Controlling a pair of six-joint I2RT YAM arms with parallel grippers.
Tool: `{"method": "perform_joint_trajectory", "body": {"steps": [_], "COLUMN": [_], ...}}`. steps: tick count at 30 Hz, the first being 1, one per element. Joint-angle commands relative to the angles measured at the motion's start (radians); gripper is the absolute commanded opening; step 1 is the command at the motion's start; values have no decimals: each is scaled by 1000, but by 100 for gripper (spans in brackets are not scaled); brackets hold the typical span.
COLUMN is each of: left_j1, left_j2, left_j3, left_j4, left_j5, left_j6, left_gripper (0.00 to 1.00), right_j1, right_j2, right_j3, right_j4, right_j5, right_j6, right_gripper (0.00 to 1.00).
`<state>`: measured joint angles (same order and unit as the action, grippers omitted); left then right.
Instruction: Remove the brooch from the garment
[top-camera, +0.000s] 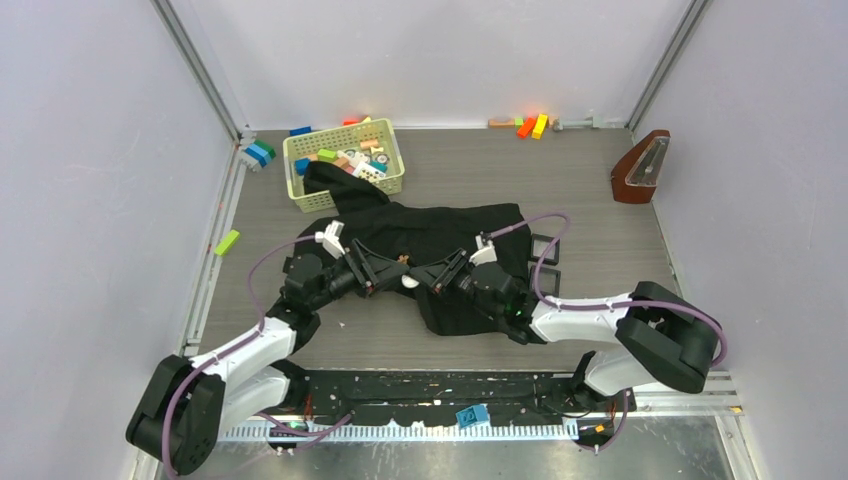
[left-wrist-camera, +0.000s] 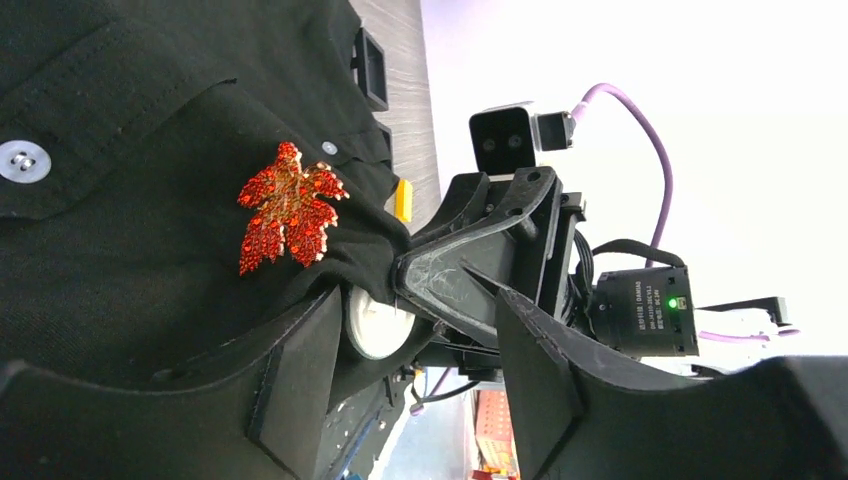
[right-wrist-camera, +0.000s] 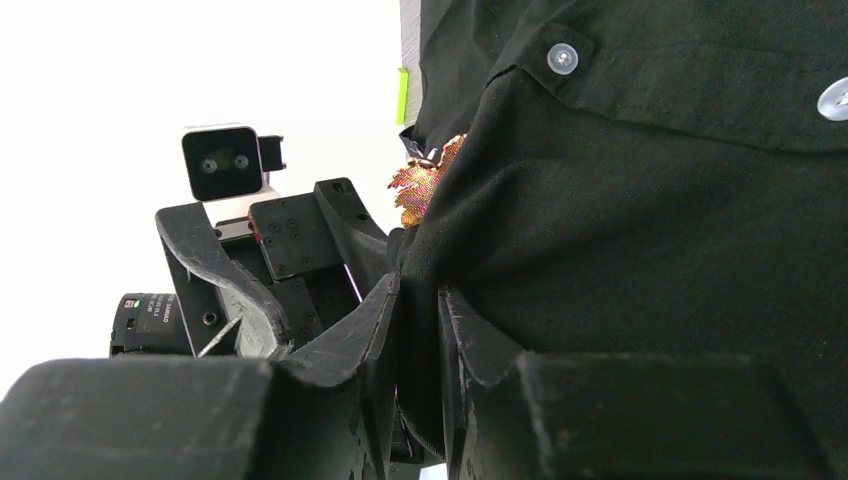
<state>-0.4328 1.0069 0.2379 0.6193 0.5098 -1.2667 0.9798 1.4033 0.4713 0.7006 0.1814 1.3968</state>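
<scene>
While the top view takes in two arms, the left arm (top-camera: 250, 350) and the right arm (top-camera: 585, 320), meeting tip to tip over one black garment (top-camera: 470, 235) at the middle of the desk (top-camera: 600, 200), only the wrist views show the detail. In the left wrist view the single brooch (left-wrist-camera: 290, 208), an orange-red leaf, lies whole on the cloth at the upper left of the frame. The left jaws stand partly open in the lower half, gripping nothing. That view also shows one white disc (left-wrist-camera: 378, 322) tucked under the fold, which the right wrist view does not.

From the right wrist, just an edge of the brooch peeks past a ridge of cloth at upper centre. The right jaws, nearly closed, pinch a fold of the garment just below it. Each wrist view shows two white snap buttons (right-wrist-camera: 562, 58).

Only the top view shows one pale green basket (top-camera: 343, 165) of blocks at upper left with a corner of the garment draped in it. It alone also shows one brown wedge-shaped object (top-camera: 640, 168) at the right and one loose green block (top-camera: 227, 242) at the left.
</scene>
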Motion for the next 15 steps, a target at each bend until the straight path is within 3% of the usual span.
{"method": "perform_joint_trajectory", "body": {"steps": [1, 5, 11, 15], "left_j1": [-1, -1, -1, 5], "left_j2": [-36, -36, -26, -58], "left_j3": [0, 4, 3, -8], "left_j4": [51, 31, 16, -33], "left_j5": [9, 11, 19, 6], "left_j6": [7, 12, 22, 33], "left_gripper": [58, 44, 40, 31], "right_j1": [7, 7, 7, 7], "right_j2": [-60, -63, -55, -74], "right_j3": [0, -5, -16, -39], "right_j4": [23, 20, 66, 79], "right_j5": [34, 26, 14, 35], "right_j6": [-51, -61, -55, -56], "right_gripper": [24, 24, 26, 27]}}
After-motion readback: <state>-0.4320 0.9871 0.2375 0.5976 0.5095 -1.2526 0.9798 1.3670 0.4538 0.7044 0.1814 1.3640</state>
